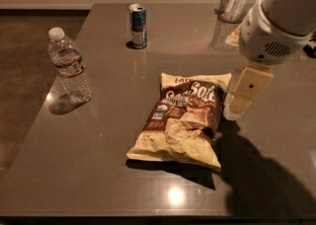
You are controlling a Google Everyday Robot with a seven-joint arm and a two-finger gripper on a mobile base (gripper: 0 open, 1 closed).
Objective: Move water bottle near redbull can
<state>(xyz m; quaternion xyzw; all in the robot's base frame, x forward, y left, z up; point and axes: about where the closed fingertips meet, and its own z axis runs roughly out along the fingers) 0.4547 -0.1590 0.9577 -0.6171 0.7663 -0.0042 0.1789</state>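
Water bottle at the left edge of the surface, pincer hanging at the right.

The small clear ribbed plastic water bottle (70, 66), white-capped with a red-and-white label band, stands upright near the left edge of the dark grey surface (98, 150), well apart from the slim blue-and-silver redbull can (138, 25), which stands upright further back and to the right. A cream-and-brown crisp bag (182, 120) lies flat in the middle. Just right of the bag, the cream-coloured pincer (237, 109) hangs below the white arm (279, 19), holding nothing; how wide it stands I cannot tell. A clear glass tumbler (233, 3) stands at the back right.
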